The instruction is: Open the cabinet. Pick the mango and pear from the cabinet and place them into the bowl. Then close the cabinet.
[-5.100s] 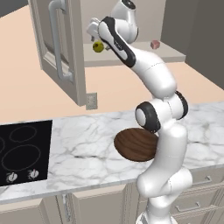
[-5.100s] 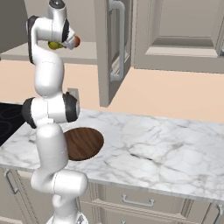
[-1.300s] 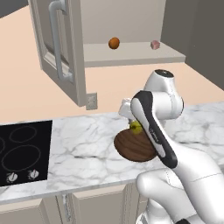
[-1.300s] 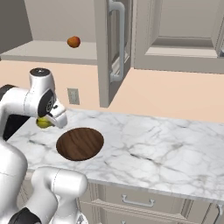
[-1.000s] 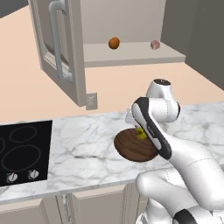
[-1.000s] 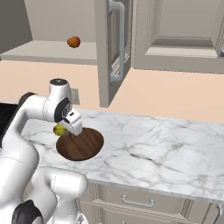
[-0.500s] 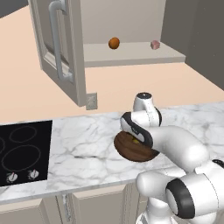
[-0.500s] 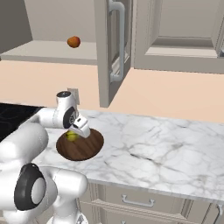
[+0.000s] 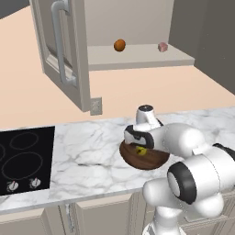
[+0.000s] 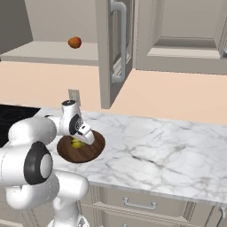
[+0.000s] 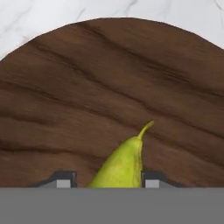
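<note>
Arm is folded low over the counter [image 9: 92, 151], gripper [image 9: 141, 149] down inside the bowl [image 9: 153, 160]. Hand view: the pear [image 11: 121, 165] sits between the two finger tips [image 11: 62, 179], jaws part-open and closed to the fruit's width, so it looks gripped. Contact on the sides is cut off by the bottom of that view, so can't fully confirm.

Pear: yellow-green, smooth skin, narrow neck tapering to a short curved stem that points away from the hand. Only the upper part shows from the hand camera. From the base cameras it's a small yellow spot [image 10: 77, 143] under the hand, over the bowl's middle. Can't tell if it's touching the bowl floor.

Bowl: round, shallow, dark brown wood with wavy grain lines, sitting on the white marbled counter near the front edge, just right of the black cooktop [image 9: 23, 158].

Cabinet [image 9: 137, 27]: taupe-beige wall unit, left door [image 9: 62, 50] swung open toward the room, long silver bar handle [image 9: 58, 41] on it. Right door [image 10: 177, 33] also open. Mango [image 9: 120, 45] is on the open shelf: small, rounded, orange-red, well back from the shelf edge. A small pinkish item [image 9: 162, 47] sits further right on the same shelf, apart from the mango; too small to identify.

Wall outlet [image 9: 96, 106] just below the open left door.
</note>
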Motion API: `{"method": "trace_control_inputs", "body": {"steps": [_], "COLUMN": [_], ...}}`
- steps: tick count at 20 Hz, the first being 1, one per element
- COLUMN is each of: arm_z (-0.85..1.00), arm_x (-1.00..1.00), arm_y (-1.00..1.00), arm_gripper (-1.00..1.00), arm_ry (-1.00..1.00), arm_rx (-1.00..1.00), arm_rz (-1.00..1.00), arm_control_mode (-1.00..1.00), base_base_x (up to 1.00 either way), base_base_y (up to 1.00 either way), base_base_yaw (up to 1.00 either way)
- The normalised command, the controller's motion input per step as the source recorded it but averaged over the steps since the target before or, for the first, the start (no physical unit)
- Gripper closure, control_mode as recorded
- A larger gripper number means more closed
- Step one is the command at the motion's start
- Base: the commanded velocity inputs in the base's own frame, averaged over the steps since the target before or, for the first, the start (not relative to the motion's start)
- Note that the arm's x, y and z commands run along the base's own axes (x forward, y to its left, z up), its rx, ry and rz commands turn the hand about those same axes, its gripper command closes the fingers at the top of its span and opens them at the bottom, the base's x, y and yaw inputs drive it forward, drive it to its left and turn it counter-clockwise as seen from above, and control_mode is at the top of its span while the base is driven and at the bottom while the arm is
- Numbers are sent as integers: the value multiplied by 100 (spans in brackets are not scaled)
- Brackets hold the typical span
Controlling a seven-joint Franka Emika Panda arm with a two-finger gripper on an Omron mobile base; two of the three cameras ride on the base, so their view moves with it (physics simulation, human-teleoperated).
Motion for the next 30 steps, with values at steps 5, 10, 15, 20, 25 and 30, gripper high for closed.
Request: {"method": "trace_control_inputs", "body": {"steps": [5, 10, 15, 20, 25, 30], "arm_z": [-17, 26, 80, 100, 100, 100], "arm_x": [41, 16, -10, -49, -46, -50], "arm_y": [-7, 0, -5, -4, 0, 0], "arm_gripper": [-100, -100, -100, -100, -100, -100], "arm_ry": [-5, -5, -19, -28, -30, -31], "arm_rx": [-1, 0, -1, -4, -1, 0], "arm_rz": [0, 0, 0, 0, 4, 13], "arm_control_mode": [-100, -100, -100, -100, -100, -100], "base_base_x": [0, 0, 0, 0, 0, 0], "base_base_y": [0, 0, 0, 0, 0, 0], "base_base_yaw": [0, 0, 0, 0, 0, 0]}}
